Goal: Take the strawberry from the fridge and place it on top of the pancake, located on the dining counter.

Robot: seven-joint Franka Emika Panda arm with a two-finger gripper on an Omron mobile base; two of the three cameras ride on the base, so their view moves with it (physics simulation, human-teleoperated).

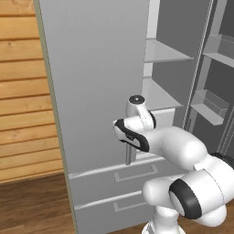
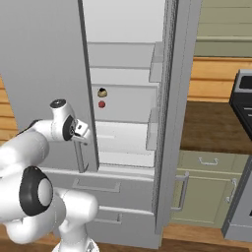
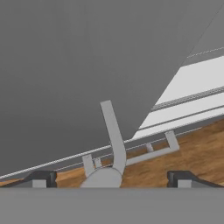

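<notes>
Nearest the hand camera, the gripper point(image 3: 111, 175) has its two dark finger tips spread wide at the bottom corners of that view, nothing between them but the lower end of the fridge door's bar handle point(image 3: 113, 135), which curves down into the gap. From the right base view the hand point(image 2: 78, 130) sits just at that handle point(image 2: 78, 155), on the closed left door point(image 2: 44, 74), with the drawers below. Beyond it the right door point(image 2: 174, 98) hangs open, and on a pale shelf inside sits the strawberry point(image 2: 102, 104), a tiny red dot directly below a small brownish-yellow object with a dark top point(image 2: 102, 92). My judgement is that the risks lie in the reach ahead: the open fingers stand astride the handle, so pulling back carelessly could snag it and tug the left door; the elbow point(image 1: 183, 146) swinging toward the gap could clip the edge of the door or the door bins point(image 1: 210, 107). Once inside, the berry is small and round, so a closing grip could squirt it away, or catch the brownish object just above it instead. No brand, label or writing is readable anywhere on the fridge point(image 1: 100, 82) or robot.
</notes>
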